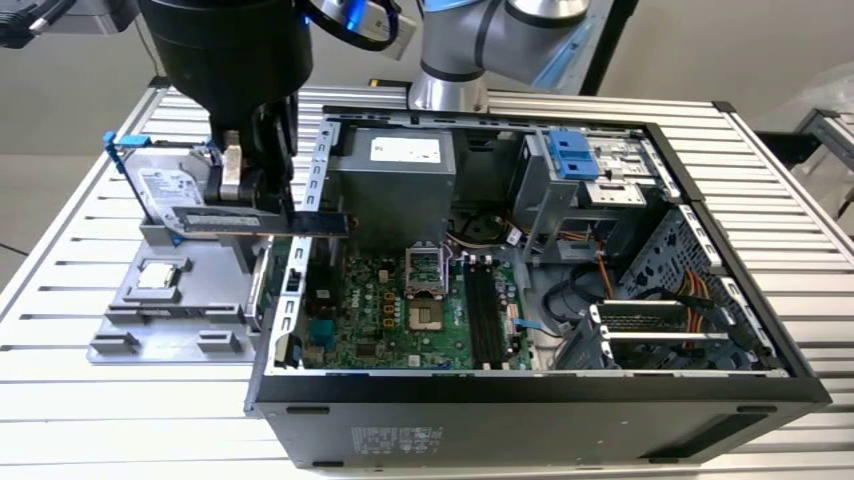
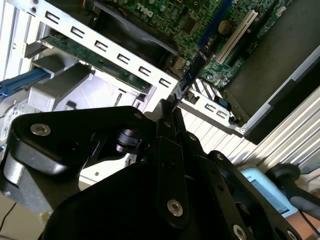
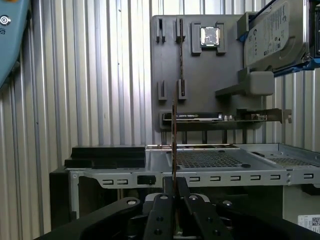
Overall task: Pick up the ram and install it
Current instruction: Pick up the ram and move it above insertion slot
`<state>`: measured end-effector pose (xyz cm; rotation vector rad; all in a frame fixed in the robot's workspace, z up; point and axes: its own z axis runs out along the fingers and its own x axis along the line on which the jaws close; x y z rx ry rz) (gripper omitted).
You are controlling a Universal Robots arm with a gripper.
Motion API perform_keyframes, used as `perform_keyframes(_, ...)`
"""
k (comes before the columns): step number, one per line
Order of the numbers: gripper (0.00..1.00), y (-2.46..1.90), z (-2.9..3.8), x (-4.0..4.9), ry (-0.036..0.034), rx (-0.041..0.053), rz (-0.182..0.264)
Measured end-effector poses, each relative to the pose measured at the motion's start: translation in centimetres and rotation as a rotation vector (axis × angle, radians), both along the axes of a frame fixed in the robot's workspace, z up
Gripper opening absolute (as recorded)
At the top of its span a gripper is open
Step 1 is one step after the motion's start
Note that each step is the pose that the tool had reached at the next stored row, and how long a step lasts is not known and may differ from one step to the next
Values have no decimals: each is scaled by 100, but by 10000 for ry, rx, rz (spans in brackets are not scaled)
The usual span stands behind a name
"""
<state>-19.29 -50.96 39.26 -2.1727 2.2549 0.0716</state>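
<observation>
The ram (image 1: 310, 222) is a long thin dark stick with a gold edge. It hangs level in the air over the wall of the open computer case (image 1: 287, 300) on the exterior view's left, between the case and the grey holder tray (image 1: 120, 335). My gripper (image 1: 254, 205) is shut on the ram from above. In the first wrist view the ram (image 3: 174, 135) shows edge-on as a thin line rising from between the fingers (image 3: 185, 192). In the second wrist view the ram (image 2: 192, 72) juts out past the fingertips (image 2: 176, 120) toward the motherboard (image 2: 200, 22).
Inside the case lie the motherboard (image 1: 387, 300), its long memory slots (image 1: 483, 312), a grey power supply (image 1: 394, 185) and a drive cage (image 1: 587, 165). The tray holds a square processor chip (image 3: 210, 36), a silver hard drive (image 3: 275, 35) and an expansion card (image 3: 200, 116).
</observation>
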Motion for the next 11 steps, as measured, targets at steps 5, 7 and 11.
perform_keyframes(5, 0, 0, 0, 53, 1, -1, 0)
perform_keyframes(7, 0, 0, 0, 72, 1, 0, 0)
perform_keyframes(11, 0, 0, 0, 114, 0, 0, 0)
